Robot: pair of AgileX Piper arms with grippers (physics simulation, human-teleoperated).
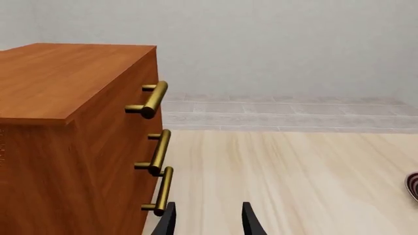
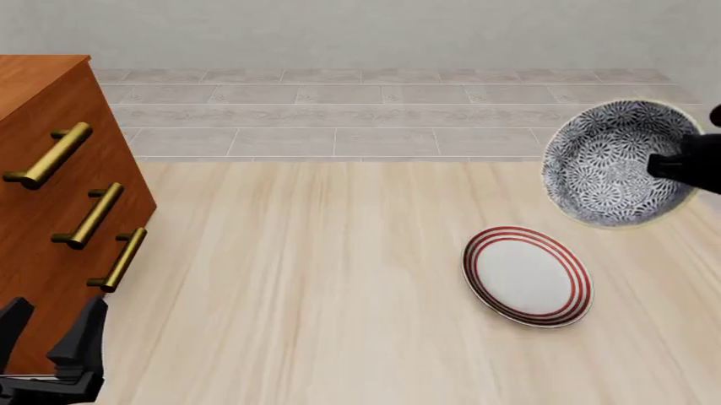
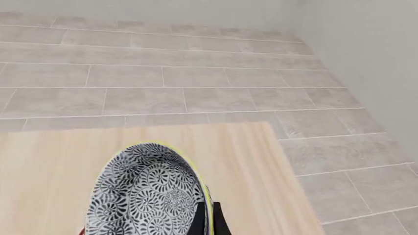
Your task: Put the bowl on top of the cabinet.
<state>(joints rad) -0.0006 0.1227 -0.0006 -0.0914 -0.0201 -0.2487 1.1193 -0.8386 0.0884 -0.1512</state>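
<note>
L pincer (image 2: 51,331) open by cabinet (image 2: 51,177); R pincer (image 3: 207,220) clamps bowl (image 2: 614,162) rim, lifted.

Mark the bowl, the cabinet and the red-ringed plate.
bowl (image 2: 614,164), front view, patterned inside wall.
cabinet (image 1: 58,78), left wrist view, bare top panel.
red-ringed plate (image 2: 525,276), front view, white centre.
</note>
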